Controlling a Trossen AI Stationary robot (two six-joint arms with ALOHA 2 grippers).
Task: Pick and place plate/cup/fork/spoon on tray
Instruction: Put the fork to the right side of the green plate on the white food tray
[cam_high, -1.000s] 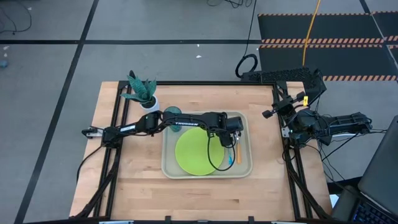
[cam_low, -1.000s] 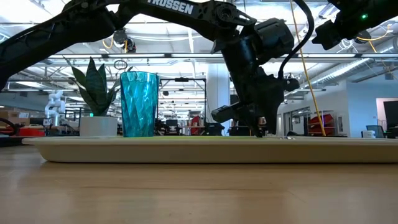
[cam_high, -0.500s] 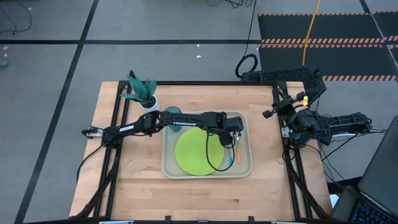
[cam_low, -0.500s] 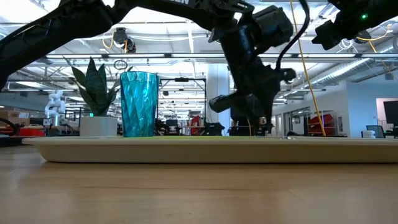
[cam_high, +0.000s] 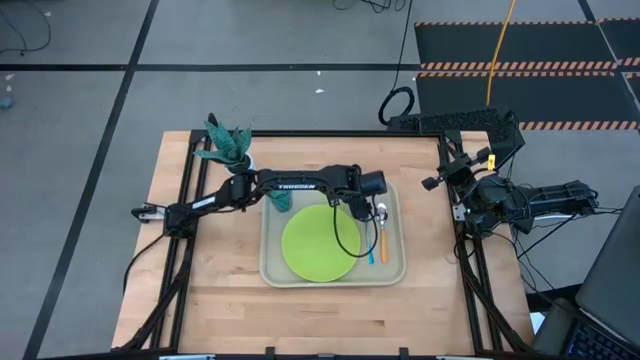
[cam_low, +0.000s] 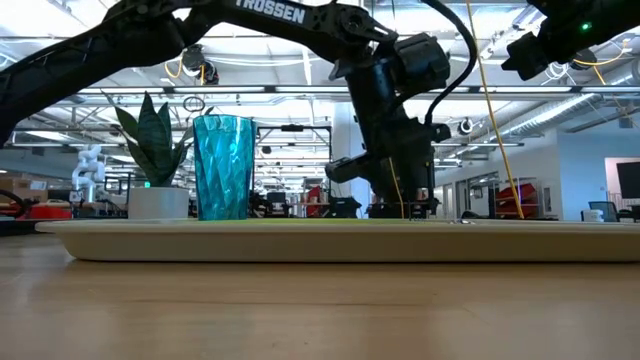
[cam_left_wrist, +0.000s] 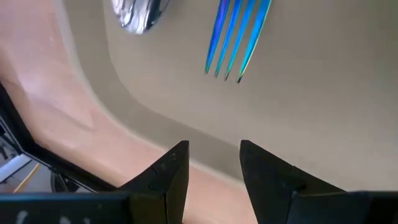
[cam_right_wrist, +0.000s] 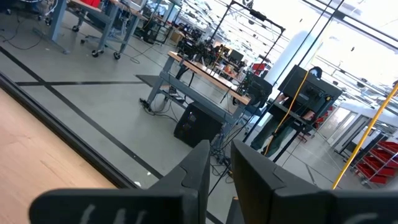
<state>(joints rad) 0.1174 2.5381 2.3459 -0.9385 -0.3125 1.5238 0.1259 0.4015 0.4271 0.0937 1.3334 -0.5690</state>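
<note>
The beige tray (cam_high: 270, 270) lies in the table's middle. On it lie the lime-green plate (cam_high: 318, 245), the orange-handled spoon (cam_high: 382, 235) and the blue-handled fork (cam_high: 370, 250), the last two side by side along the tray's right part. The teal cup (cam_high: 280, 192) stands upright at the tray's far left corner and shows in the low view (cam_low: 223, 166). My left gripper (cam_left_wrist: 214, 158) is open and empty, a little above the tray's far rim, just beyond the fork's tines (cam_left_wrist: 236, 37) and the spoon's bowl (cam_left_wrist: 140, 12). My right gripper (cam_right_wrist: 219, 162) waits above the table's right part, its fingers a narrow gap apart.
A white pot with a green plant (cam_high: 228, 148) stands at the table's far left, just behind the cup. Bare wood lies left of and in front of the tray. Black frame rails run along the table's left and right edges.
My left gripper has risen off the tray's right part and drawn back toward the table's far edge and a little left. The spoon's bowl, covered before, now shows. Spoon and fork lie still on the tray.
</note>
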